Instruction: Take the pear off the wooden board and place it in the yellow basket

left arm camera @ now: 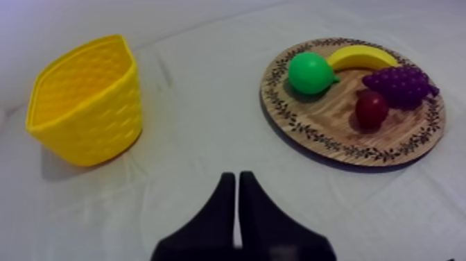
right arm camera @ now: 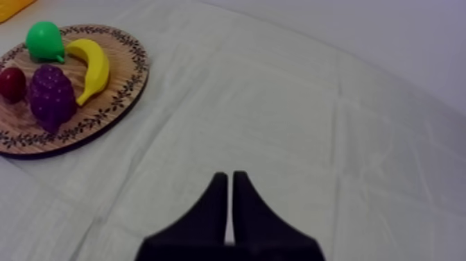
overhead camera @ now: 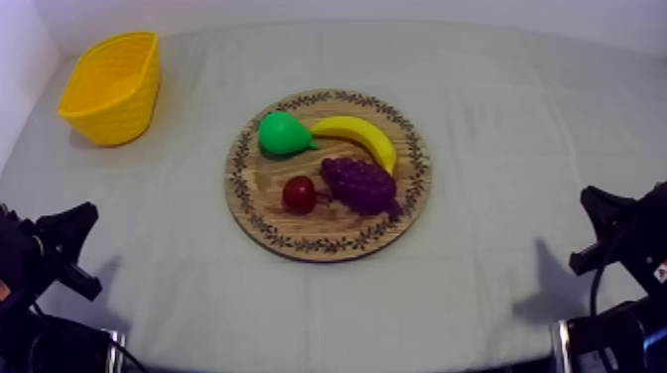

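A green pear (overhead camera: 282, 134) (left arm camera: 311, 72) (right arm camera: 44, 40) lies on the round wooden board (overhead camera: 298, 230) (left arm camera: 326, 132) (right arm camera: 118, 87) at its upper left, beside the banana (overhead camera: 359, 137). The yellow basket (overhead camera: 111, 87) (left arm camera: 84, 111) stands empty at the table's far left. My left gripper (overhead camera: 81, 250) (left arm camera: 237, 182) is held above the table at the left edge, fingers together on nothing, well short of both basket and board. My right gripper (overhead camera: 594, 230) (right arm camera: 230, 180) is held above the table at the right edge, also shut on nothing, far from the board.
On the board also lie purple grapes (overhead camera: 359, 184) (left arm camera: 401, 85) (right arm camera: 51, 96) and a small red fruit (overhead camera: 300, 193) (left arm camera: 372, 109) (right arm camera: 11, 83). Bare cloth stretches between the basket and the board and across the right half of the table.
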Tool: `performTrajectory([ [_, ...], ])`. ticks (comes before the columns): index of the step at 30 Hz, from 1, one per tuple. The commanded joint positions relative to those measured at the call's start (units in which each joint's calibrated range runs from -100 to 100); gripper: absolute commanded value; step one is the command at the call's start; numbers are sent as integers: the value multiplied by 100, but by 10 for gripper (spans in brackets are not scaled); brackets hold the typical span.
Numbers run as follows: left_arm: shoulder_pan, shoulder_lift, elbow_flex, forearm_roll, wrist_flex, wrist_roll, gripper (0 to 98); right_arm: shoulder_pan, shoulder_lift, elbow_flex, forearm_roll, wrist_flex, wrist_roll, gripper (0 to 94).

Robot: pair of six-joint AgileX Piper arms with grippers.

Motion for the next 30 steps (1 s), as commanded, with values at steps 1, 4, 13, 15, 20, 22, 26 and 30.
performTrajectory([
  [1, 53, 184, -66, 69, 4, -22, 0, 0, -4, -5, -1, 4, 1, 4],
  [4, 87, 562, -218, 193, 6, -68, 0, 0, -4, -5, -1, 4, 1, 4],
  [13, -28, 1918, -888, 524, 299, -66, 0, 0, -4, -5, -1, 4, 1, 4],
  [15, -48, 2194, -1096, 555, 405, -27, 0, 0, -4, -5, -1, 4, 1, 4],
  [20, -65, 2826, -1703, 558, 734, 77, 0, 0, -4, -5, -1, 4, 1, 4],
  [22, -85, 3082, -1963, 553, 890, 110, 0, 0, -4, -5, -1, 4, 1, 4],
  [26, -128, 3648, -2477, 531, 1219, 192, 0, 0, -4, -5, -1, 4, 1, 4],
  [30, -142, 4332, -3068, 470, 1631, 337, 0, 0, -4, -5, -1, 4, 1, 4],
])
